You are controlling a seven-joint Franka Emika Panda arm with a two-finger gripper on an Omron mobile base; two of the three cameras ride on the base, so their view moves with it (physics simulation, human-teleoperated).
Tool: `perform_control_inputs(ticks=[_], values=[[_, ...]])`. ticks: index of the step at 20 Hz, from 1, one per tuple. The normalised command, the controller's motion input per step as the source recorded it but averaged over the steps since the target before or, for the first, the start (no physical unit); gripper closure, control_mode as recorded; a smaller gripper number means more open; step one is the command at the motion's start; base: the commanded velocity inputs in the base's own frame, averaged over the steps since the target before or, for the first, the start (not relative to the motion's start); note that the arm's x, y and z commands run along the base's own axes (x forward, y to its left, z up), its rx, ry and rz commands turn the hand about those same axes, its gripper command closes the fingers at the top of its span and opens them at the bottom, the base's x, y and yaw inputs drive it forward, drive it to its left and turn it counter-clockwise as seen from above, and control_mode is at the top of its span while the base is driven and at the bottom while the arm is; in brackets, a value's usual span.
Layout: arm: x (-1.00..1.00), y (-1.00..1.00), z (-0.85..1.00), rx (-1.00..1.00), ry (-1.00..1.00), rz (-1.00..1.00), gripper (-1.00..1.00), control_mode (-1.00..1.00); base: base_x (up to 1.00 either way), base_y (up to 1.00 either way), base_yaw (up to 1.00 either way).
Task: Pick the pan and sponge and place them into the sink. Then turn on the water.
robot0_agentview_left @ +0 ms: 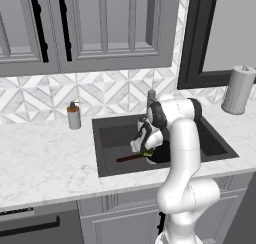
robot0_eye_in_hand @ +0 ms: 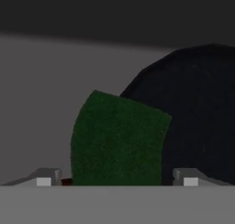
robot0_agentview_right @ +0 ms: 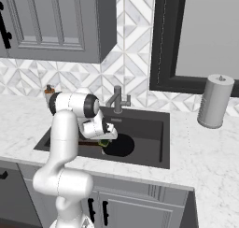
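The dark-grey sink [robot0_agentview_left: 110, 130] [robot0_agentview_right: 149, 129] holds the black pan [robot0_agentview_left: 159, 153] [robot0_agentview_right: 119, 145] [robot0_eye_in_hand: 197, 103], whose brown handle [robot0_agentview_left: 131, 158] points left. The sponge [robot0_agentview_left: 147, 153] [robot0_agentview_right: 104, 142] [robot0_eye_in_hand: 117, 140] lies partly on the pan's rim, dark green face toward the hand camera. My gripper [robot0_agentview_left: 146, 149] [robot0_agentview_right: 106, 137] [robot0_eye_in_hand: 117, 179] is down in the basin right over the sponge. It stands open, and there is a gap between the sponge and each fingertip [robot0_eye_in_hand: 46, 178]. The grey faucet [robot0_agentview_left: 151, 99] [robot0_agentview_right: 117, 100] stands at the sink's back rim. The water is out of view.
A soap dispenser [robot0_agentview_left: 74, 115] [robot0_agentview_right: 48, 90] stands on the marble counter [robot0_agentview_left: 45, 158] left of the sink. A grey paper-towel roll [robot0_agentview_left: 238, 89] [robot0_agentview_right: 214, 101] is at the right, under a dark-framed window. Grey wall cabinets hang above.
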Motion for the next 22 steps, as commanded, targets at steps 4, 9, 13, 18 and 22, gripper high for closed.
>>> perform_control_inputs(ticks=[4, 9, 13, 18, 22], values=[[0.0, 0.0, 0.03, 0.0, 0.0, 0.0, -1.0, -1.0, 0.0, 0.0, 0.0], [-0.22, 0.01, 0.25, 0.0, -0.01, 0.0, -1.0, -1.0, 0.0, 0.0, 0.0], [-0.46, 0.02, 0.48, 0.0, -0.03, 0.0, -1.0, -1.0, 0.0, 0.0, 0.0], [-0.25, 0.01, 0.8, 0.03, -0.01, 0.0, -1.0, -1.0, 0.0, 0.0, 0.0], [-0.22, 0.15, 0.59, 0.0, 0.0, 0.0, -1.0, -1.0, 0.0, 0.0, 0.0]])
